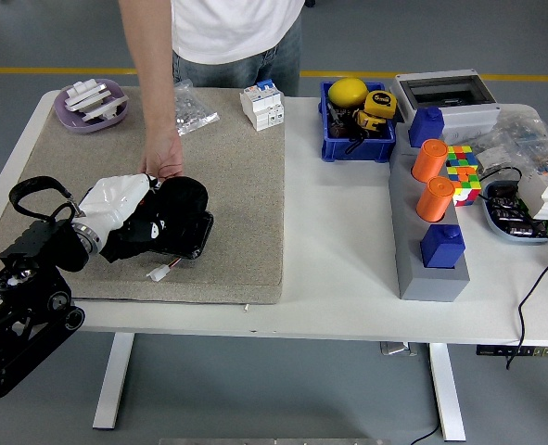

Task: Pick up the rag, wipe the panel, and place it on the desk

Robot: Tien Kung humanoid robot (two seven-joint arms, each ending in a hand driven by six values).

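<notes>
The left hand (116,209), fingers clamped on the crumpled black rag (176,209), is mid-wipe over the dark flat panel (192,243). A person's hand (165,162) steadies its far edge; setting the rag on the table remains.

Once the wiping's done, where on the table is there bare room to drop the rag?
Bare white table lies between the beige mat and the grey block, below the blue bin. The mat's right half is also free. The right end by the cube is crowded.

Black rag (183,198) bunched atop the flat black panel (183,243) on the mat.
</notes>
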